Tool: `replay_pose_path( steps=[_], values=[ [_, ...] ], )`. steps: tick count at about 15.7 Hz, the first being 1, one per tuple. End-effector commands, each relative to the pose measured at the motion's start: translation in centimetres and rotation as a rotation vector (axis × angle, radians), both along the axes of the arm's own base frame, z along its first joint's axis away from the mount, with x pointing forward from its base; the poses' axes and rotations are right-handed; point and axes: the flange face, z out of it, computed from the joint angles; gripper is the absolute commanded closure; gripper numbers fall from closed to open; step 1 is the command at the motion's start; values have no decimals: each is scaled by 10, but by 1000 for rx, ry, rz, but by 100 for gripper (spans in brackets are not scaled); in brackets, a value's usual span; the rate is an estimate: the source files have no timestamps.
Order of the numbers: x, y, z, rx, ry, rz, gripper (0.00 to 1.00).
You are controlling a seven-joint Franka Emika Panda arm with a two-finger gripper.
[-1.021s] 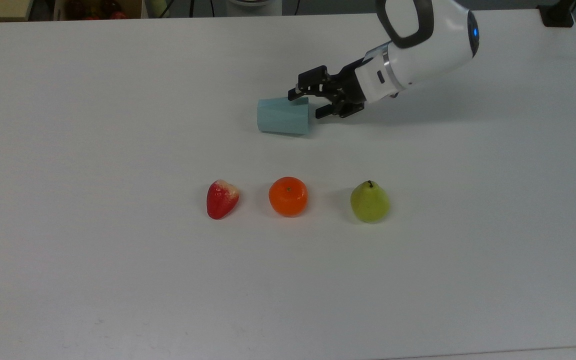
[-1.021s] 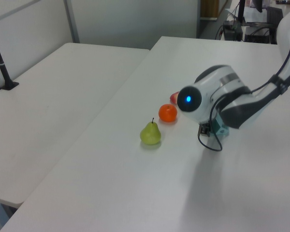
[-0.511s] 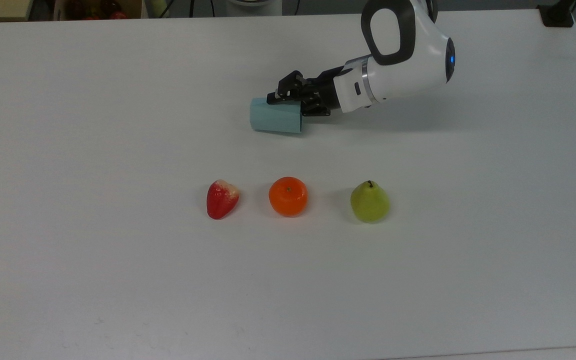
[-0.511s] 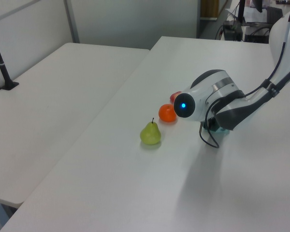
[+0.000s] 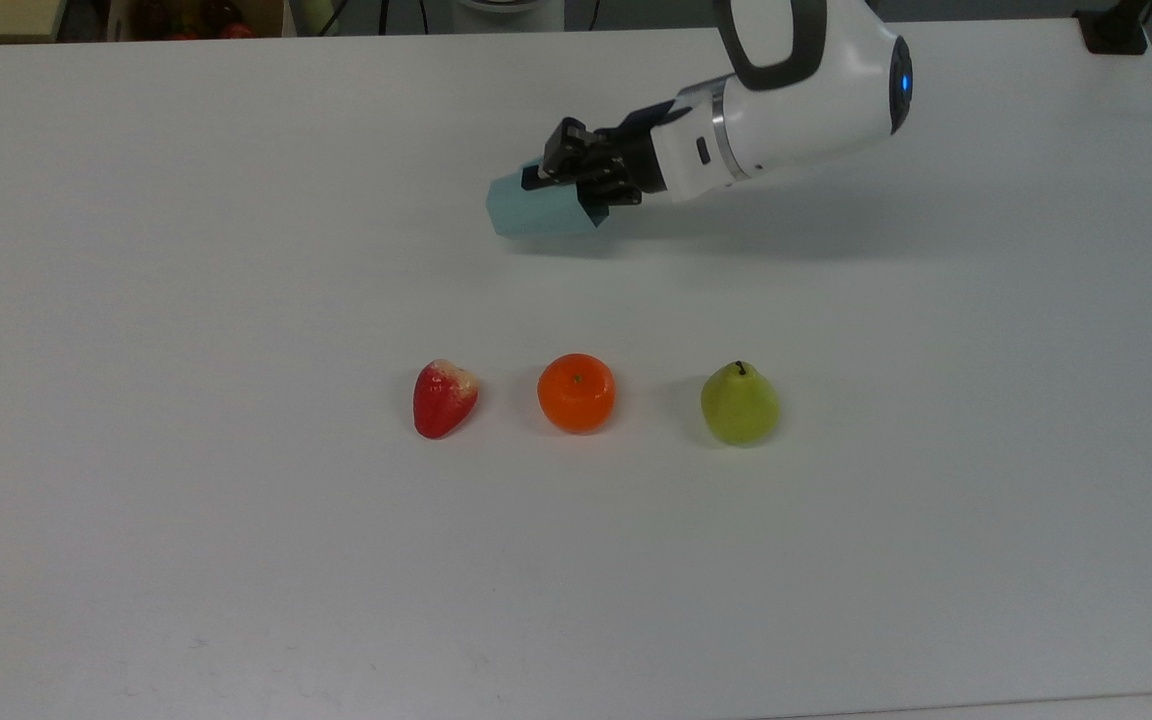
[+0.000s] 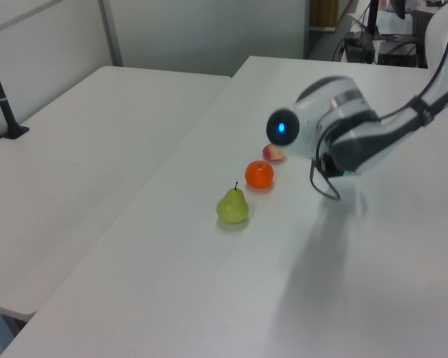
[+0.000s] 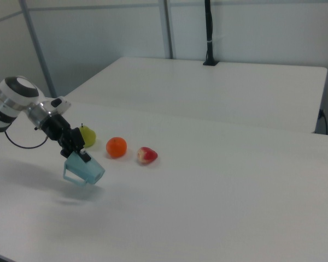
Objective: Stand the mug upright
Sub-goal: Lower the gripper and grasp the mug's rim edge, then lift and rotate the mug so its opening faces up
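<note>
My end effector (image 5: 576, 180) is clamped on the mug (image 5: 534, 210) at its rim end, holding it clear of the table (image 5: 236, 550). Mug lies tilted on its side, base toward the top view's left, far behind the orange (image 5: 576, 393) and strawberry (image 5: 444, 398).

White table (image 5: 236, 250): strawberry (image 5: 444, 397), orange (image 5: 576, 392), pear (image 5: 739, 404)

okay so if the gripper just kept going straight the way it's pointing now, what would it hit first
Probably the table. The gripper is shut on the mug, which hangs tilted above the surface, and it points toward the top view's left and somewhat downward. Nothing stands in that line; the mug's lower edge would likely touch first, though depth is unclear.
</note>
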Motion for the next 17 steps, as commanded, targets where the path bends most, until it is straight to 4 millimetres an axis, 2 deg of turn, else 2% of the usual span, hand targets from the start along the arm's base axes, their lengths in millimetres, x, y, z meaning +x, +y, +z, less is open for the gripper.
replay_pose_path(
  steps=[1,3,5,7,8,13,17],
  values=[
    [-4,-19,50,125,81,13,100],
    [3,-21,65,246,105,-6,100],
    [13,-17,74,385,51,3,100],
    [23,-14,72,523,29,15,100],
    [25,-9,70,594,33,45,100],
    [35,-13,43,867,112,207,100],
    [37,-27,16,913,176,316,100]
  ],
)
